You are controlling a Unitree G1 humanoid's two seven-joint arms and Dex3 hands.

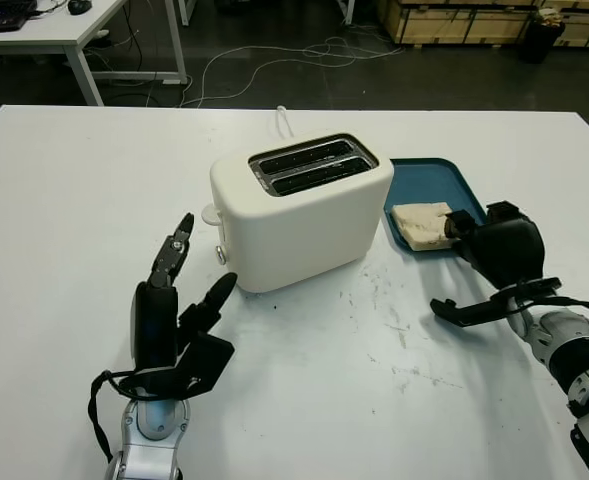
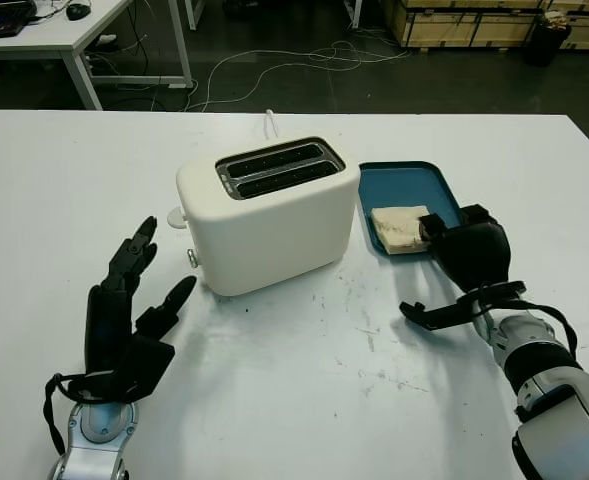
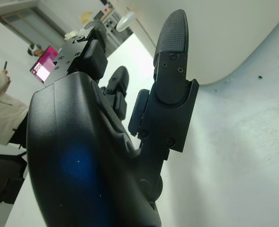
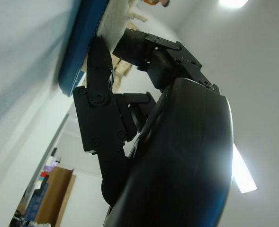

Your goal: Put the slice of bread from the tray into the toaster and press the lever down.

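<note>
While my right hand (image 1: 494,245) reaches the bread slice (image 1: 421,222) on the tray (image 1: 424,180), fingertips at its near edge, they are closing; bread seems soft, light, so I pinch both faces gently. Left hand (image 1: 174,320) open beside toaster (image 1: 299,210).

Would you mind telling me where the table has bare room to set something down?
Bare patches: the table left of the toaster, the strip behind it, and the front between the left hand and right hand. It is crowded at the blue tray, where the right hand reaches the bread.
</note>
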